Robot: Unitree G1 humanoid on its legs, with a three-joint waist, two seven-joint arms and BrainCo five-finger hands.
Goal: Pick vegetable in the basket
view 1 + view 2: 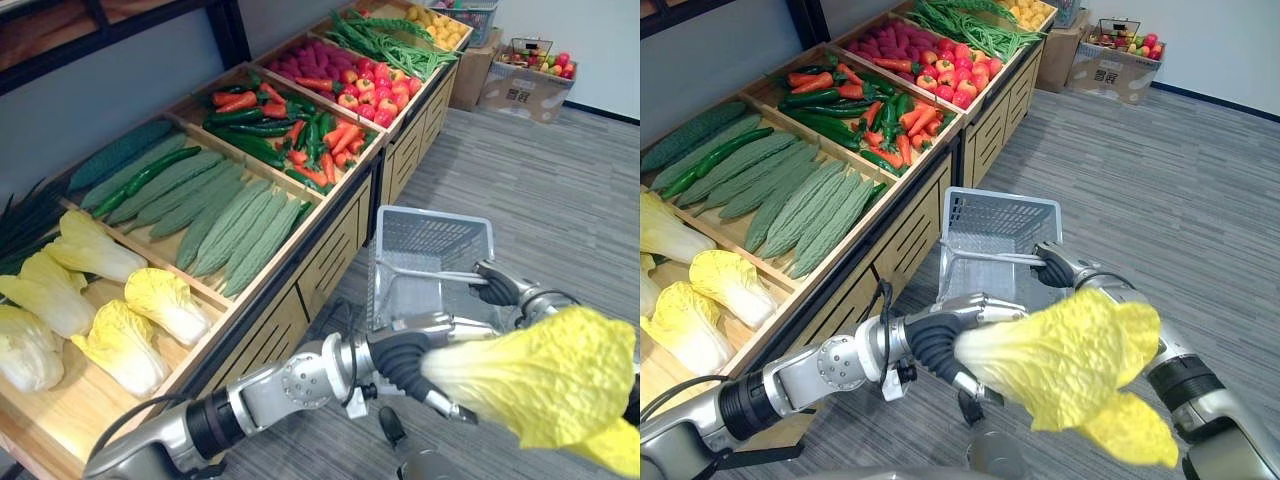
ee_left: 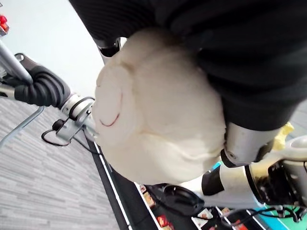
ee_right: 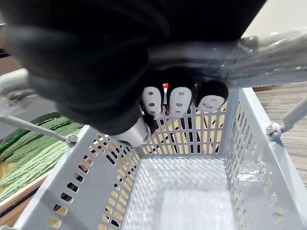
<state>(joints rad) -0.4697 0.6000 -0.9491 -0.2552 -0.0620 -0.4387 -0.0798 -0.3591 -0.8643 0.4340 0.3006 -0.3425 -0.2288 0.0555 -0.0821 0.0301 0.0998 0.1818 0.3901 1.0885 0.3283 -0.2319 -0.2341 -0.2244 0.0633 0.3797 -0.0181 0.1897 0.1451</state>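
Note:
My left hand (image 1: 940, 345) is shut on a yellow napa cabbage (image 1: 1065, 355), held in the air in front of me, just short of the grey plastic basket (image 1: 992, 240). The left wrist view has the cabbage's pale stem end (image 2: 153, 120) pressed against the palm. My right hand (image 1: 1058, 268) is shut on the basket's metal handle (image 3: 268, 50), fingers (image 3: 180, 100) curled over the bar. The basket (image 3: 192, 191) hangs above the floor beside the stand and holds nothing.
A long wooden produce stand (image 1: 330, 250) runs along my left with several more napa cabbages (image 1: 120, 320), bitter gourds (image 1: 230, 225), cucumbers, peppers and carrots (image 1: 290, 130), apples and green beans. Cardboard boxes and a basket of fruit (image 1: 535, 60) stand at the far end on the grey floor.

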